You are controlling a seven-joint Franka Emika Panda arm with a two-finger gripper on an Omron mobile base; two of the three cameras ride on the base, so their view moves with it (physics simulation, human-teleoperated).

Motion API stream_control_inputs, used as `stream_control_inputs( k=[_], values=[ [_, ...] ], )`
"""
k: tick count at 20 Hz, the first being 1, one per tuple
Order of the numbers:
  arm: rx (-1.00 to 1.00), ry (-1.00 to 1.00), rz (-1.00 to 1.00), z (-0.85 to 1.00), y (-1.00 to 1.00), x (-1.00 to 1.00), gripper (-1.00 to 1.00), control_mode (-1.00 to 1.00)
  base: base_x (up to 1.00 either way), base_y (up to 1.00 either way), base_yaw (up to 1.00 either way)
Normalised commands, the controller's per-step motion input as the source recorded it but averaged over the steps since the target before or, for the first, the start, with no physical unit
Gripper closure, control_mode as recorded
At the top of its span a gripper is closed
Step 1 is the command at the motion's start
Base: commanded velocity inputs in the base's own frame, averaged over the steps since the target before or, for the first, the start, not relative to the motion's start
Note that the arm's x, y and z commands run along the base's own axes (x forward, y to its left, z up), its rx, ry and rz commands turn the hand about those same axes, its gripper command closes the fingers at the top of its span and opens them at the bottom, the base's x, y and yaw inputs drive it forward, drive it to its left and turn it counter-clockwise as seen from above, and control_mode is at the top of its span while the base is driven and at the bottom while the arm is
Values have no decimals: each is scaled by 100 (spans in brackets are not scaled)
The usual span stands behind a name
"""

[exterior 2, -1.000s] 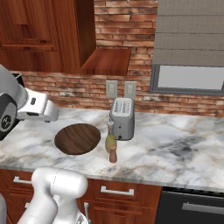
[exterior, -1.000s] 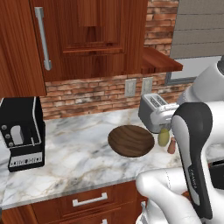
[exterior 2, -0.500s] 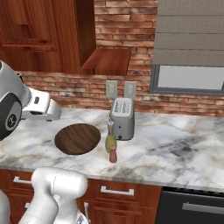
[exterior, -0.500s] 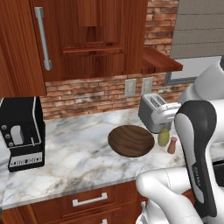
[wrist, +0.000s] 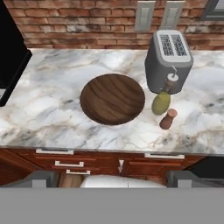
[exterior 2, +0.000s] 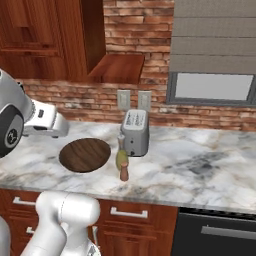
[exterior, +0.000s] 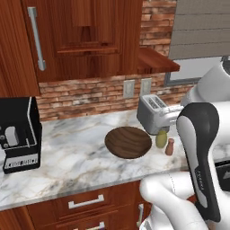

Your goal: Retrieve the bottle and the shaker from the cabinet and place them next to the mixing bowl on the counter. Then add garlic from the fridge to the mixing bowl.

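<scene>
The dark wooden mixing bowl (exterior: 128, 142) (exterior 2: 85, 154) (wrist: 112, 99) lies on the marble counter (exterior: 76, 157) (exterior 2: 200, 175) (wrist: 52, 122). Just right of it stands the olive bottle (exterior: 161, 138) (exterior 2: 121, 158) (wrist: 161, 102), and the small brown shaker (exterior: 170, 147) (exterior 2: 124, 171) (wrist: 168, 119) is close beside it. My gripper (wrist: 113, 178) hangs high over the counter's front edge, open, with nothing between its fingertips (wrist: 41, 178). The cabinet (exterior: 85, 40) (exterior 2: 45, 35) stands open with its shelf bare. The garlic and the fridge are out of view.
A grey toaster (exterior: 152, 112) (exterior 2: 135, 132) (wrist: 168, 57) stands right behind the bottle. A black coffee machine (exterior: 18, 134) occupies the counter's left end. The bare wooden shelf (exterior: 155, 60) (exterior 2: 117, 67) juts out above the toaster. Drawers (wrist: 70, 164) run under the counter.
My arm has shifted only slightly. The bowl, bottle and shaker have stayed where they were, and the gripper has stayed open.
</scene>
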Motion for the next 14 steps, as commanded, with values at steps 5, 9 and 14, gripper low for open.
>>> stream_control_inputs(
  k=[5,9,14],
  values=[
    [0,0,0,0,0,0,-100,100,-28,-100,-26],
    [0,0,0,0,0,0,-100,100,1,-90,-67],
    [0,0,0,0,0,0,-100,100,0,-45,-84]
  ],
)
